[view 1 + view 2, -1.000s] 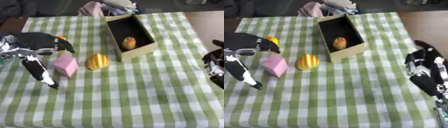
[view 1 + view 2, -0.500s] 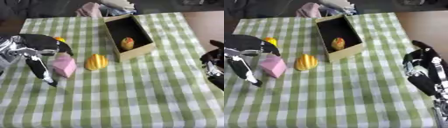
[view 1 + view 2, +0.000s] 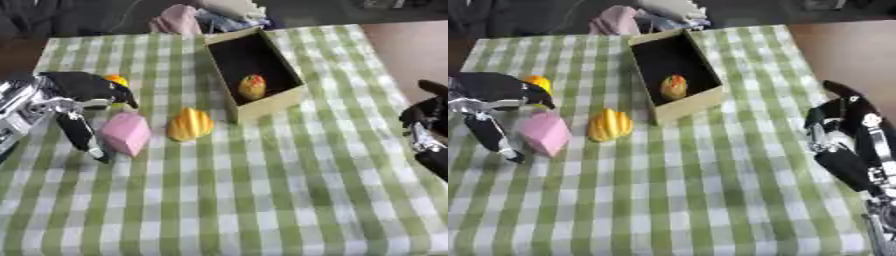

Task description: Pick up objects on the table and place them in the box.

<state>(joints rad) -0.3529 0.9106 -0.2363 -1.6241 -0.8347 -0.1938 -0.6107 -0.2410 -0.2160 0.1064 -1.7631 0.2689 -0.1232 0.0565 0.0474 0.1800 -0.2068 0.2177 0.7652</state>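
Note:
A pink block (image 3: 125,133) lies on the green checked cloth, with a yellow ridged object (image 3: 189,124) just to its right. An orange-yellow item (image 3: 115,80) shows behind my left hand. My left hand (image 3: 63,100) hovers over the pink block's left side, open, with its thumb reaching down beside the block and its fingers stretched above it. The open cardboard box (image 3: 278,99) stands beyond, holding a yellow and red fruit (image 3: 252,86). My right hand (image 3: 843,140) hovers open at the table's right edge, away from all objects.
A heap of cloth and bags (image 3: 203,15) sits at the table's far edge behind the box. The table's right edge (image 3: 411,75) runs close to my right hand. Checked cloth (image 3: 262,200) stretches across the near half.
My left hand has shifted slightly right and nearer the pink block. The right hand has stayed in place. The camera has moved a little.

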